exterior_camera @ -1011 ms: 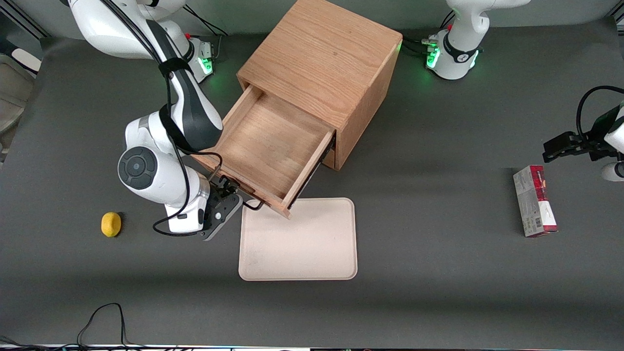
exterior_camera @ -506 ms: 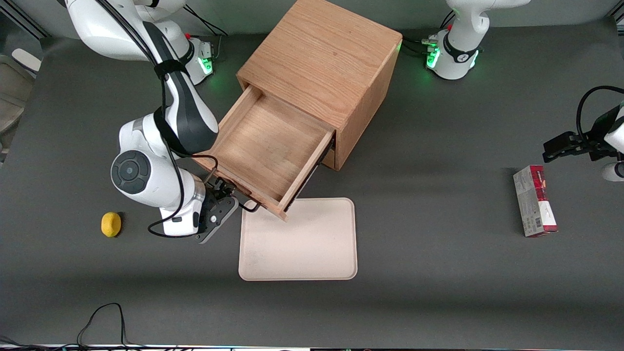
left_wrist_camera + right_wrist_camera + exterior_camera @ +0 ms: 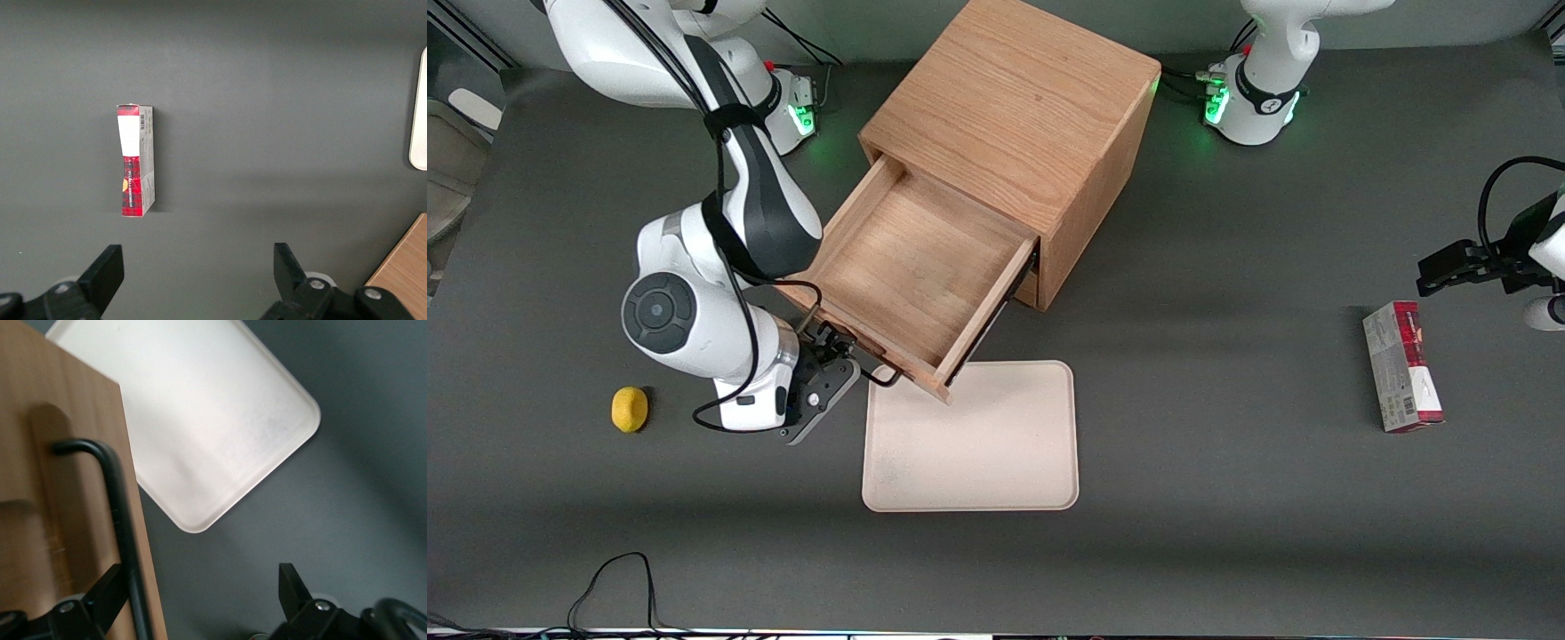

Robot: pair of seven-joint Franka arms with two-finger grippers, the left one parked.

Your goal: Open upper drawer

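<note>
The oak cabinet (image 3: 1014,107) stands at the middle of the table. Its upper drawer (image 3: 911,267) is pulled far out, showing a bare wooden floor. The drawer's front panel (image 3: 60,487) carries the dark bar handle (image 3: 117,500), which also shows in the front view (image 3: 882,379). My right gripper (image 3: 829,366) is in front of the drawer, at the handle's end toward the working arm's side. In the right wrist view the gripper (image 3: 200,587) is open wide, with the handle bar just inside one finger (image 3: 107,587). The lower drawer is hidden under the upper one.
A cream tray (image 3: 971,436) lies on the table in front of the open drawer, its edge under the drawer's corner; it also shows in the right wrist view (image 3: 193,413). A yellow lemon (image 3: 629,409) lies beside the working arm. A red and white box (image 3: 1401,366) lies toward the parked arm's end.
The working arm's wrist and gripper have shifted a little sideways toward the working arm's end of the table. The drawer's front corner has shifted slightly with them.
</note>
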